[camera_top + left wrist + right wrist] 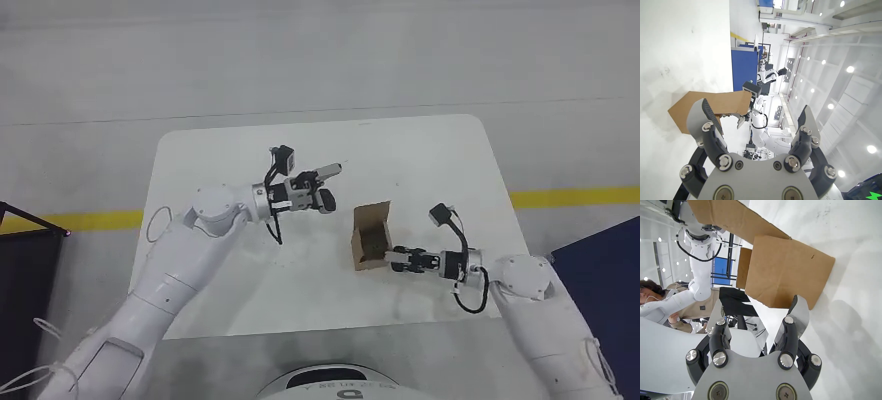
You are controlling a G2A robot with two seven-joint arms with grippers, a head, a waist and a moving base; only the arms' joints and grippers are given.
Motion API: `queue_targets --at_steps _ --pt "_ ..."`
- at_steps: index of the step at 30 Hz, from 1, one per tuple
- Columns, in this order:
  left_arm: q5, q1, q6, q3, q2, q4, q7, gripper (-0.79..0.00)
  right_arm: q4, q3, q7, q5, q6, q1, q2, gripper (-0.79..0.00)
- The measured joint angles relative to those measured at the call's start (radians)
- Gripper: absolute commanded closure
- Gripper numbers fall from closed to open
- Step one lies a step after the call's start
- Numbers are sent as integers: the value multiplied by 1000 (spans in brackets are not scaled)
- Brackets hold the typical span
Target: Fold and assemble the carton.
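You have the left gripper (330, 188) spread wide over the table (430, 160), apart from the carton (372, 237) standing open mid-table, then the right gripper (392, 257), also spread, right at a carton flap.

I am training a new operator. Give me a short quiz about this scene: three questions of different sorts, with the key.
1. True or false: the left tool is shut on the carton.
2. Which tool is nearer the carton? A) left tool B) right tool
3. Fill in: the carton stands on the white ____.
Key: 1 false, it is open and holds nothing; 2 B; 3 table.
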Motion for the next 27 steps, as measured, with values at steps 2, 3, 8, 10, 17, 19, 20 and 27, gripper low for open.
queue_targets --at_steps 2,3,8,10,17,19,20,27 --pt "4 19 -6 -36 9 -13 9 -785 -8 -38 -6 1 0 19 -4 -597" --pt "5 28 -8 -51 13 -20 13 -785 -12 -56 -11 -2 1 28 -6 -594" --pt "15 79 -8 -126 31 -69 16 -785 -9 -127 -62 -25 -6 82 -15 -585" --pt "17 98 -6 -147 37 -88 14 -785 -6 -120 -95 -25 -19 97 -15 -594" --pt "13 134 -7 -184 46 -110 6 -785 -56 -21 -185 84 -119 56 -6 -785" --pt "10 136 -9 -186 46 -111 5 -785 -57 -20 -190 85 -119 55 -6 -785" --pt "6 136 -12 -187 45 -112 6 -785 -56 -21 -189 83 -118 56 -6 -785" --pt "-21 146 -37 -196 44 -98 7 -785 -68 -42 -170 53 -125 69 -6 -785"
